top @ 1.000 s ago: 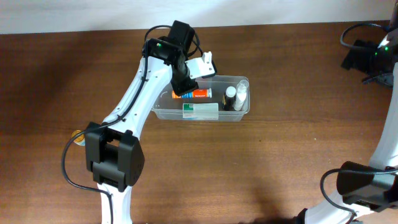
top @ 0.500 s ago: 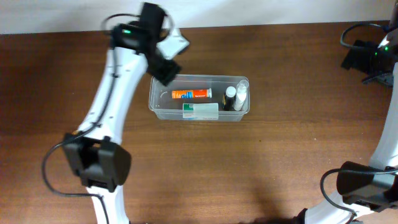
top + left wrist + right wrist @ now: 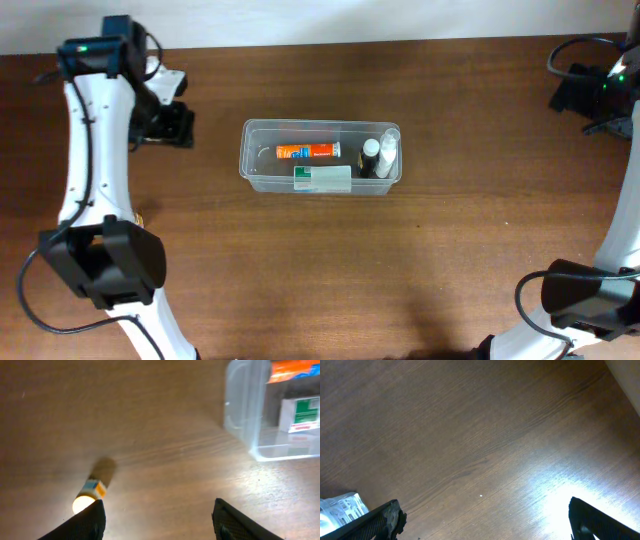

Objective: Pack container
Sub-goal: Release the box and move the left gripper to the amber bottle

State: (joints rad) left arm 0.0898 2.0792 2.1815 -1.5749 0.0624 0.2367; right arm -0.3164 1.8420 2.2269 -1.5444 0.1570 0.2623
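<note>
The clear container [image 3: 243,160] sits mid-table. It holds an orange tube [image 3: 308,151], a white-and-green carton [image 3: 322,178] and two small bottles [image 3: 378,155] at its right end. My left gripper [image 3: 175,125] is open and empty over bare table left of the container. In the left wrist view the container's end wall [image 3: 240,410] is at the upper right. A small cylinder with a pale cap and an orange-blue label [image 3: 90,495] lies on the table beside my left finger, just outside the open jaws [image 3: 160,522]. My right gripper [image 3: 490,525] is open and empty at the far right [image 3: 600,95].
A crinkled clear packet [image 3: 340,507] lies at the lower left of the right wrist view. The table's back edge meets a white wall along the top of the overhead view. The left arm [image 3: 95,180] runs down the left side.
My left arm has swung from over the container's left end out to the left, ending over the table beside it. The container's contents and the right arm have not moved.
</note>
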